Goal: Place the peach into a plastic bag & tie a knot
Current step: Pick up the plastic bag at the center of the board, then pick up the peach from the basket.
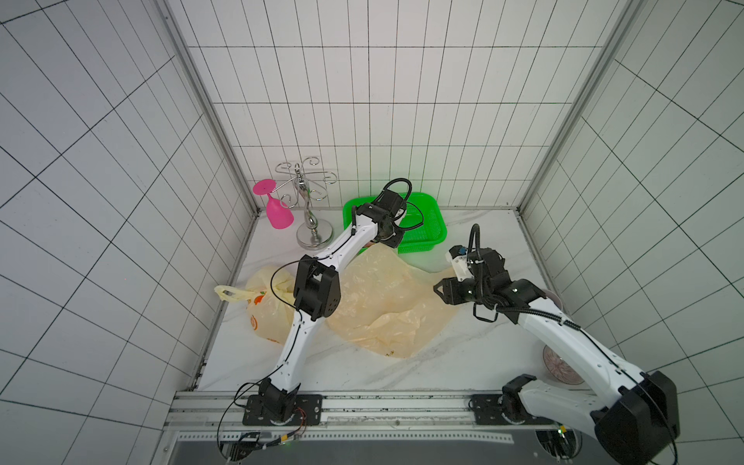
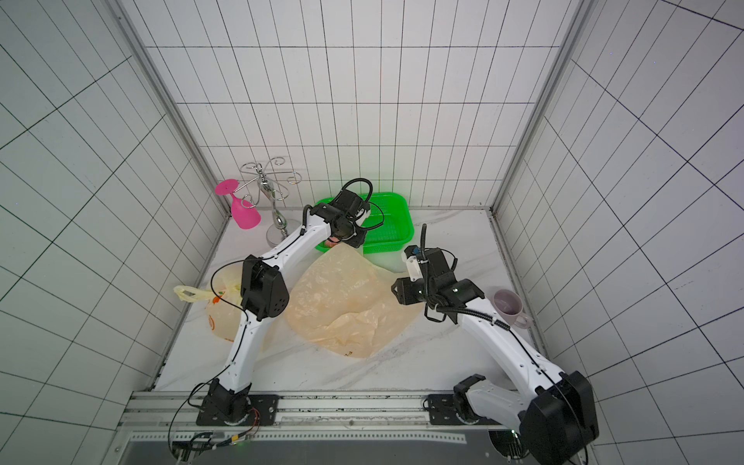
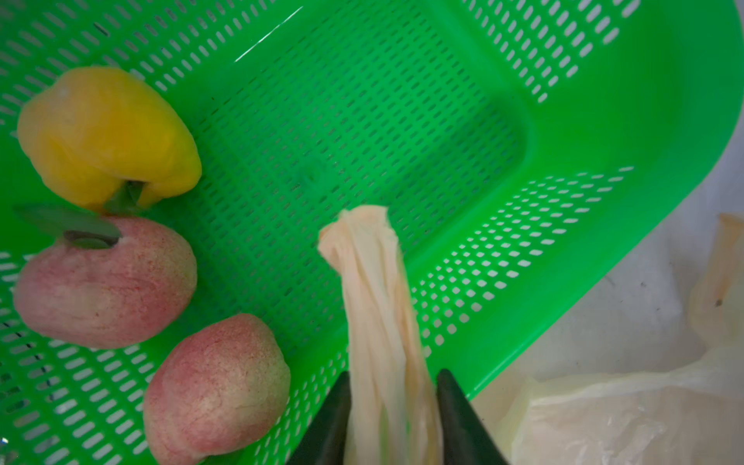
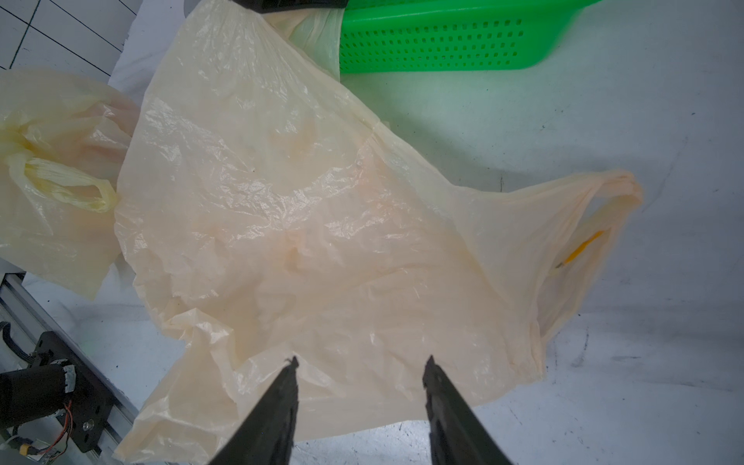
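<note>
3 white gridded walls (image 1: 394,100), marble tabletop (image 1: 475,362), aluminium posts (image 1: 205,104).

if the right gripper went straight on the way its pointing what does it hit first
Most likely the plastic bag. The right gripper is open and its tips point at the crumpled film spread on the table. The gap to the film is unclear.

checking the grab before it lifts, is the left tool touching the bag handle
Touching. The left wrist view shows the left tool closed on the twisted bag handle, which fills the gap between its two fingers.
</note>
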